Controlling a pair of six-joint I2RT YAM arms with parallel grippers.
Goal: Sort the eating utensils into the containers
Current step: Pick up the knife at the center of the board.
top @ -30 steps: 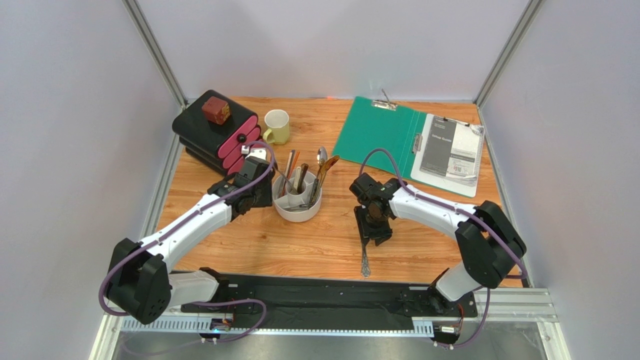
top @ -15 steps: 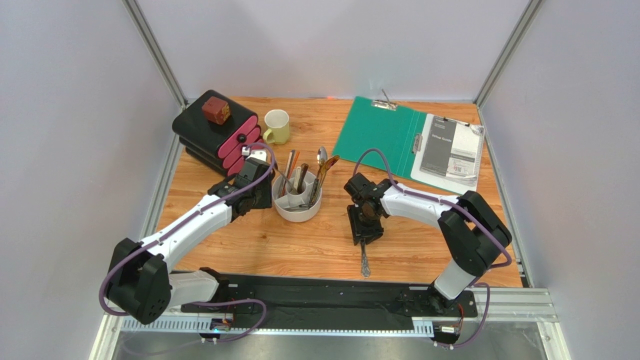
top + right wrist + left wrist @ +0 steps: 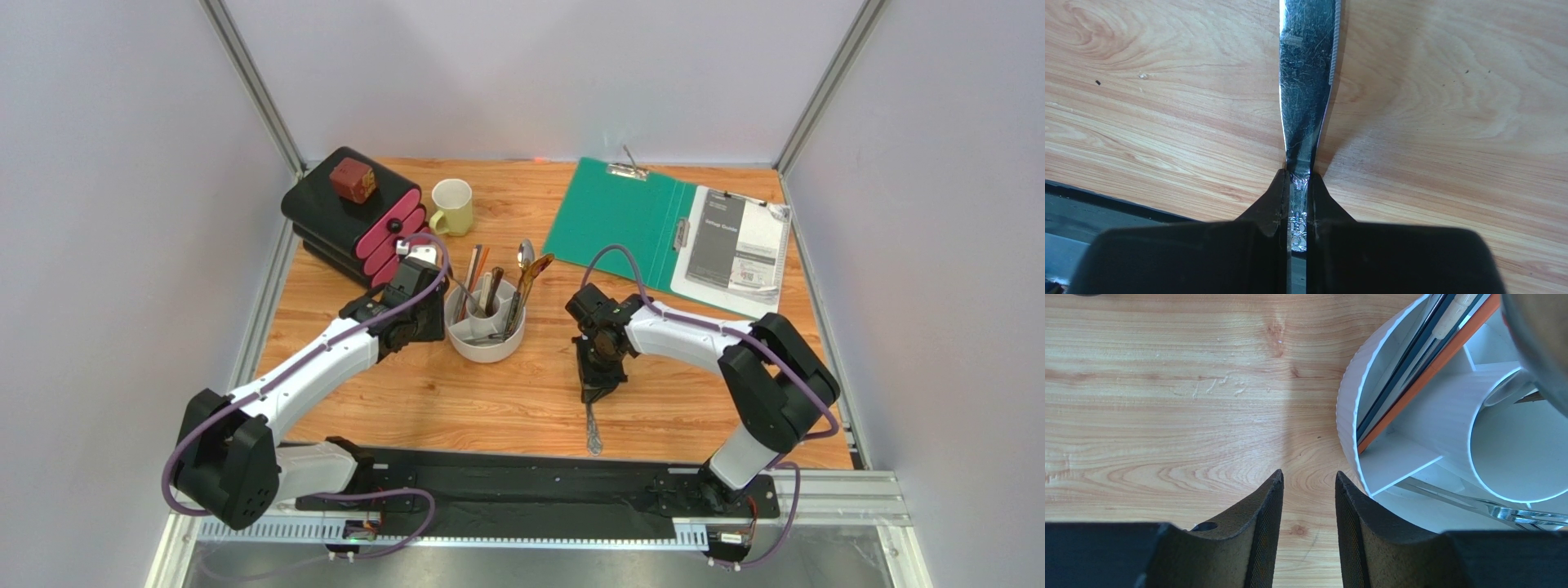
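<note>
A silver knife (image 3: 594, 423) lies on the wooden table near its front edge, its serrated blade (image 3: 1308, 92) pointing away in the right wrist view. My right gripper (image 3: 597, 385) (image 3: 1297, 177) is shut on the knife's ornamented handle, low at the table. The round white holder (image 3: 485, 349) with inner partitions (image 3: 1413, 459) stands left of centre, with several utensils (image 3: 493, 289) upright in it. My left gripper (image 3: 423, 321) (image 3: 1308, 474) hangs open just left of the holder's wall, with bare wood between its fingers.
A pale yellow mug (image 3: 451, 206) and a black-and-pink stack (image 3: 356, 227) topped by a red-brown cube (image 3: 352, 180) sit at the back left. A green clipboard (image 3: 613, 214) with a booklet (image 3: 736, 251) lies at the back right. A black mat (image 3: 528, 472) lines the near edge.
My right gripper has moved slightly left and its fingers have closed on the knife's handle. The left arm has stayed in place.
</note>
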